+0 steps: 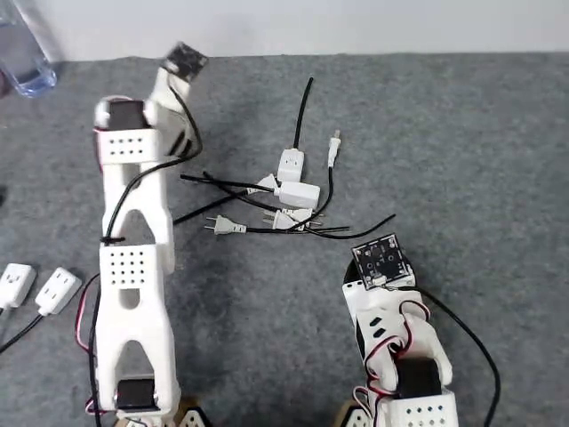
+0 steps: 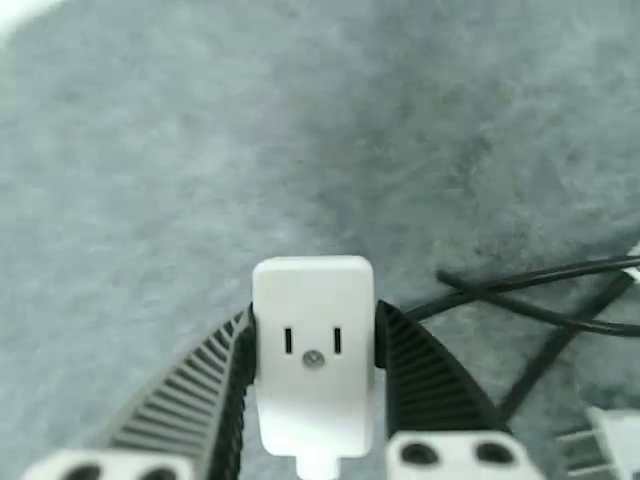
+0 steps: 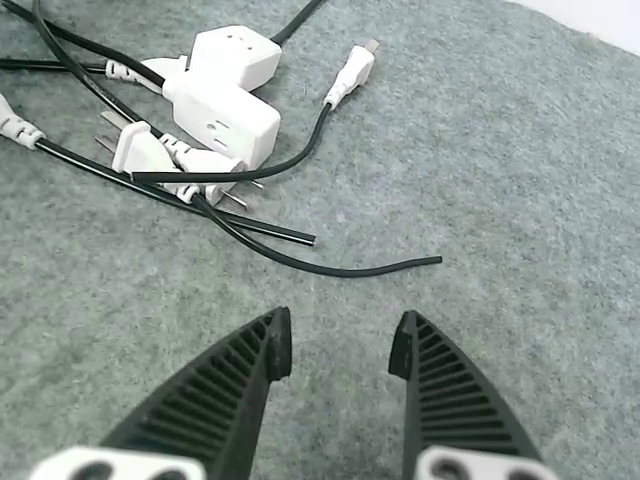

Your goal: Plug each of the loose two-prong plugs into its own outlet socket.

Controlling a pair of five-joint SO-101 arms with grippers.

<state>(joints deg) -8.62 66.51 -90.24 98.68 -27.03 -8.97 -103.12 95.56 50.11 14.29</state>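
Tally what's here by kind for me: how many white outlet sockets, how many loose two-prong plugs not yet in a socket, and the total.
Outlet sockets: 5, one in the left gripper, two at the table's left edge, two in the middle pile
Loose plugs: 4
Total: 9

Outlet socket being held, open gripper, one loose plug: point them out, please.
outlet socket (image 2: 313, 345), left wrist view, slotted face
right gripper (image 3: 340, 345), right wrist view, between fingertips
loose plug (image 1: 232, 229), high view, body
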